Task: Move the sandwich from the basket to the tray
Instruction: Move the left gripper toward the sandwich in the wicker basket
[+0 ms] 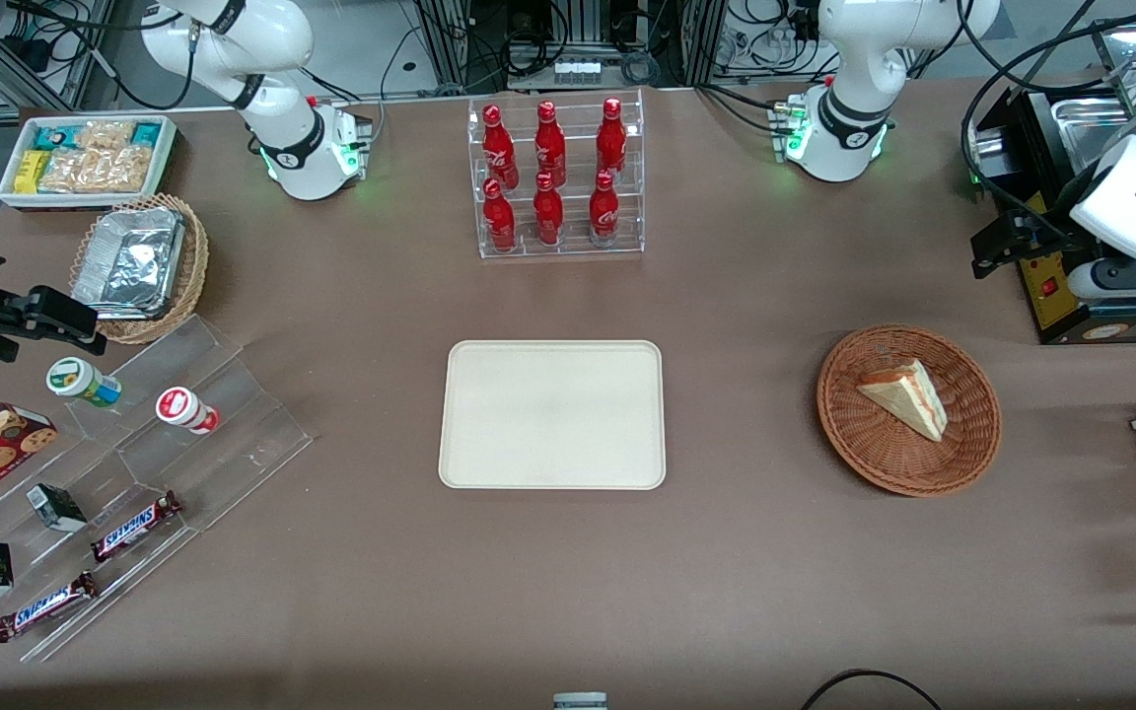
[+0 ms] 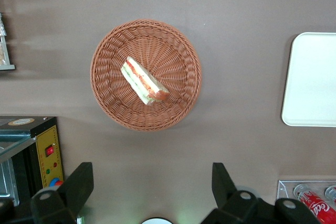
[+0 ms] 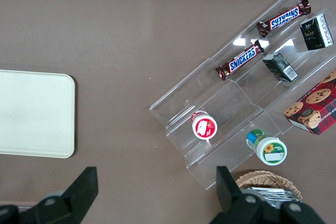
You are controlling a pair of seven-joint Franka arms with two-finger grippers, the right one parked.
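Left gripper [image 2: 149,182] spread wide, empty, hovering high over the table farther from the front camera than the basket [image 1: 972,444]. Next move, likely: drop straight over the sandwich [image 1: 908,396], align fingers across the wedge's flat faces, pinch lightly. Sandwich lies in the basket; tray [image 1: 552,414] holds nothing.

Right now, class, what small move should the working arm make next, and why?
Probably lower the open tool toward the sandwich. The sandwich lies untouched in the basket, the tool hovers above the table beside the basket holding nothing, and the tray has nothing on it.
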